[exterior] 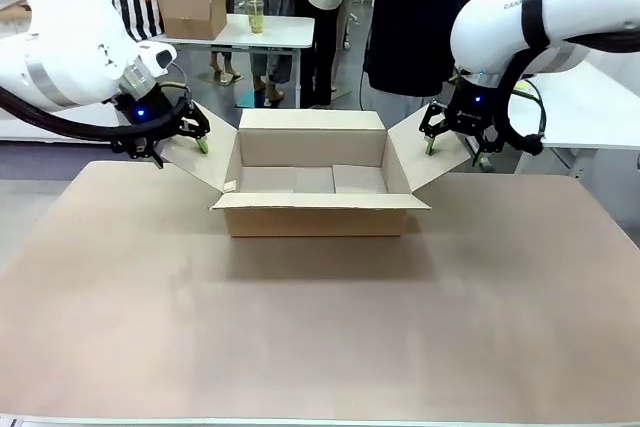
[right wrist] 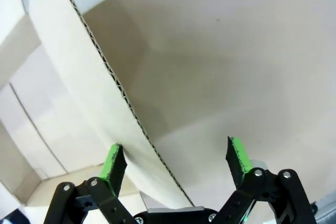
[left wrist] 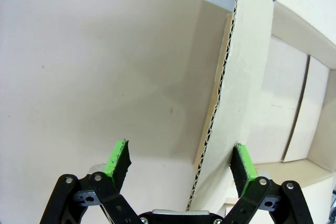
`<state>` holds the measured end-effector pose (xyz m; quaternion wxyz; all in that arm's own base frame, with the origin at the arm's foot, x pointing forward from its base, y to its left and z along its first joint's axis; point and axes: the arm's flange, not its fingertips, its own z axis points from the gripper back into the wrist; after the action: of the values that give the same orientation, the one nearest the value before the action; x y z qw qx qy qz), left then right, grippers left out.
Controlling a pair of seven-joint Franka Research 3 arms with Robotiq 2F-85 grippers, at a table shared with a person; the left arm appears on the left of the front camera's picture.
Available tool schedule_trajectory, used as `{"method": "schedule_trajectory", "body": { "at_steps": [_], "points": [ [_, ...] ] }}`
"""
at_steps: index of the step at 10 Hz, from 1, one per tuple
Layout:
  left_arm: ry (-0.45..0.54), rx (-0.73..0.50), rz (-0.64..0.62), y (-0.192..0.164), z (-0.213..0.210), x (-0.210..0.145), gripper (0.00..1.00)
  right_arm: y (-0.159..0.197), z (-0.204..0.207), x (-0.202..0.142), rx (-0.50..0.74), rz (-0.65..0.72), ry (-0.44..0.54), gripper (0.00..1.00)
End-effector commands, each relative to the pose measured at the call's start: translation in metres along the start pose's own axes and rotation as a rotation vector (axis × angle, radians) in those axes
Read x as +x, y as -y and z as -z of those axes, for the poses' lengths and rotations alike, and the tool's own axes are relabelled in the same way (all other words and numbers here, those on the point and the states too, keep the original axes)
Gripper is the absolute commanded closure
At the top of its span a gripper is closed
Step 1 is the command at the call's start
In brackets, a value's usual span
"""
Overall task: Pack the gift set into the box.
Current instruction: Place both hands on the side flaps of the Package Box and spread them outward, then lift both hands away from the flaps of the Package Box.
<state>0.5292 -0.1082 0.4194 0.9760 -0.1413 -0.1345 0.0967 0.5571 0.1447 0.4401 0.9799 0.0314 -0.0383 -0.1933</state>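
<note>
At the far middle of the worktop (exterior: 320, 327), the box (exterior: 315, 219) sat open. The left gripper (exterior: 181, 152) and right gripper (exterior: 456, 153), both released, straddled its side flaps (exterior: 208, 165), seemingly to keep them splayed for packing.

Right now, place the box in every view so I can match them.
Front view: the box sits centre, flaps splayed open.
Left wrist view: its left flap stands edge-on mid-picture, interior at right.
Right wrist view: its right flap edge-on left of centre, interior far left.
Shared landmark: the floor seams inside.
</note>
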Motion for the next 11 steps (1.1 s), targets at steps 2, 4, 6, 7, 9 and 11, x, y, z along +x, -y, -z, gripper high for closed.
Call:
{"method": "schedule_trajectory", "body": {
  "at_steps": [2, 4, 6, 7, 9, 11],
  "points": [
    [0.000, 0.012, -0.013, 0.0019, -0.0024, 0.0000, 0.00, -0.0220, -0.0134, -0.0010, -0.070, -0.014, 0.015, 0.00],
    [0.000, 0.012, -0.013, 0.0019, -0.0024, 0.0000, 0.00, -0.0220, -0.0134, -0.0010, -0.070, -0.014, 0.015, 0.00],
    [0.000, 0.012, -0.013, 0.0019, -0.0024, 0.0000, 0.00, -0.0220, -0.0134, -0.0010, -0.070, -0.014, 0.015, 0.00],
    [0.000, 0.012, -0.013, 0.0019, -0.0024, 0.0000, 0.00, -0.0220, -0.0134, -0.0010, -0.070, -0.014, 0.015, 0.00],
    [0.000, 0.012, -0.013, 0.0019, -0.0024, 0.0000, 0.00, -0.0220, -0.0134, -0.0010, -0.070, -0.014, 0.015, 0.00],
    [0.000, 0.012, -0.013, 0.0019, -0.0024, 0.0000, 0.00, -0.0220, -0.0134, -0.0010, -0.070, -0.014, 0.015, 0.00]
  ]
}}
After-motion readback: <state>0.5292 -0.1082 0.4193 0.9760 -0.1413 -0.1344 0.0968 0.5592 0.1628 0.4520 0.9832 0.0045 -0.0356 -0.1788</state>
